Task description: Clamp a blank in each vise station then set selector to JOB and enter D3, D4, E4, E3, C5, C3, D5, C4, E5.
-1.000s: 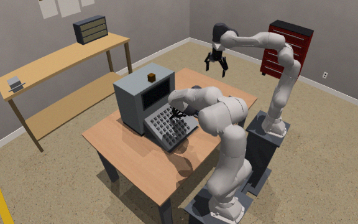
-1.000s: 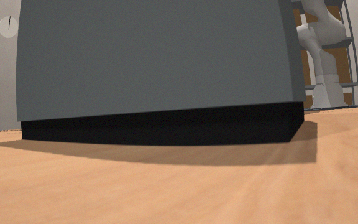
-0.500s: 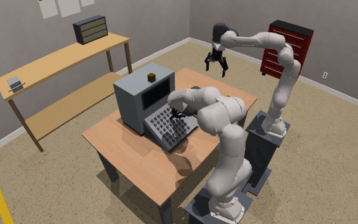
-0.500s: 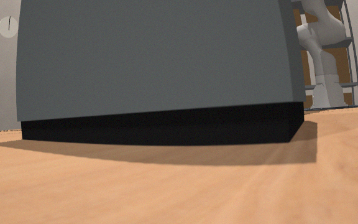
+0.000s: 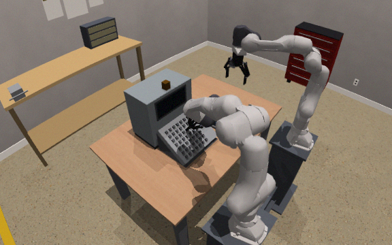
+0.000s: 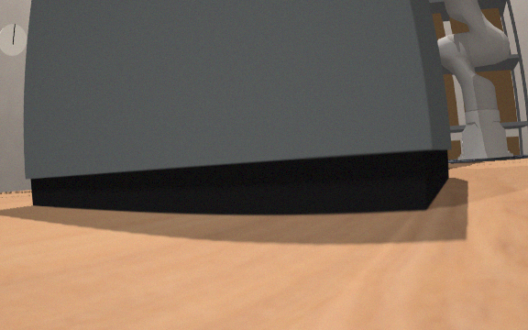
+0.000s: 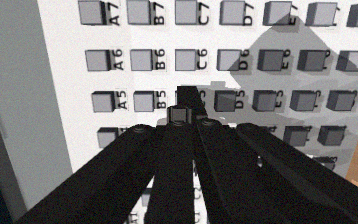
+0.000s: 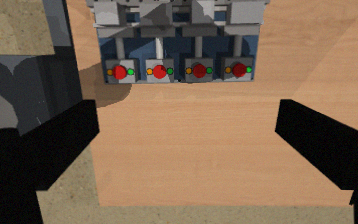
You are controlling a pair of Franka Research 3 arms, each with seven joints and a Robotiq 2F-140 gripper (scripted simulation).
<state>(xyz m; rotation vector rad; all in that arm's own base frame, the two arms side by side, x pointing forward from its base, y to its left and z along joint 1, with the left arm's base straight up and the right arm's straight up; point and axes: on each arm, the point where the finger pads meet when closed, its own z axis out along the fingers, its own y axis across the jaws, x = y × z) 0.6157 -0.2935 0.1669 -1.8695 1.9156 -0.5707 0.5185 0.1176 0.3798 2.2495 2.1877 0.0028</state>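
The left gripper (image 5: 190, 125) (image 7: 186, 92) is shut and empty. Its tips are over the C5 key position in the left wrist view and hide that key; contact cannot be told. The D5 key (image 7: 225, 101) is just right of them, and the C6 key (image 7: 185, 60) is above them in the picture. The amber lamp (image 5: 165, 84) on the cabinet (image 5: 141, 89) looks dark brownish. The right gripper (image 5: 236, 79) (image 8: 187, 116) is open and empty, high above the table. The vise block shows red valve knobs (image 8: 159, 72) (image 8: 239, 69) in a row, with small orange and green lights. Blanks cannot be made out.
The sloping keyboard panel (image 5: 162, 131) stands in front of the cabinet on the wooden table (image 5: 114, 146). The dark screen (image 5: 171, 102) is above the keys. The left arm hides the vise block in the top view. The exterior view shows mostly the cabinet's back (image 6: 227, 92).
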